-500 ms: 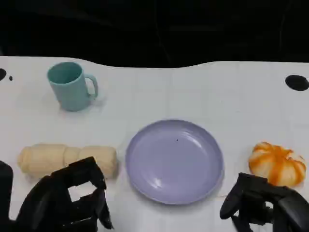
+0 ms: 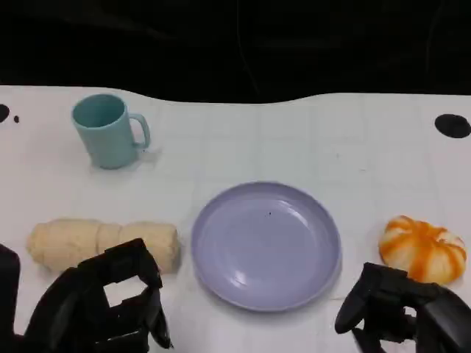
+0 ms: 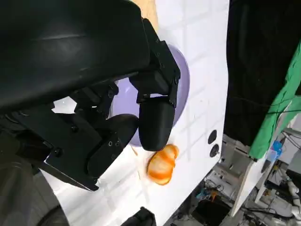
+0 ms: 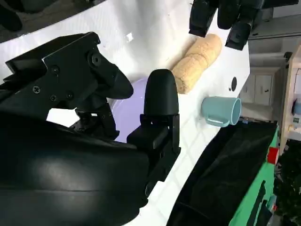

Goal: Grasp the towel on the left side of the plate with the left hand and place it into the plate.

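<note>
towel [image 2: 103,243]: rolled, lower left of the frame, just left of the plate [image 2: 266,245], on the white table [image 2: 294,140]
left hand [image 2: 103,305]: bottom left, fingers closed, holding nothing, its tips look just short of the towel
right hand [image 2: 401,305]: bottom right, fingers slightly apart, empty
mug [image 2: 109,130]: teal, upper left
orange bun [image 2: 422,248]: right edge

We see a matte black left hand [image 2: 103,305] and right hand [image 2: 401,309]: blocky segmented fingers [image 4: 161,101], rounded tips, smooth glossy back shells, small screws on the knuckle plates.
</note>
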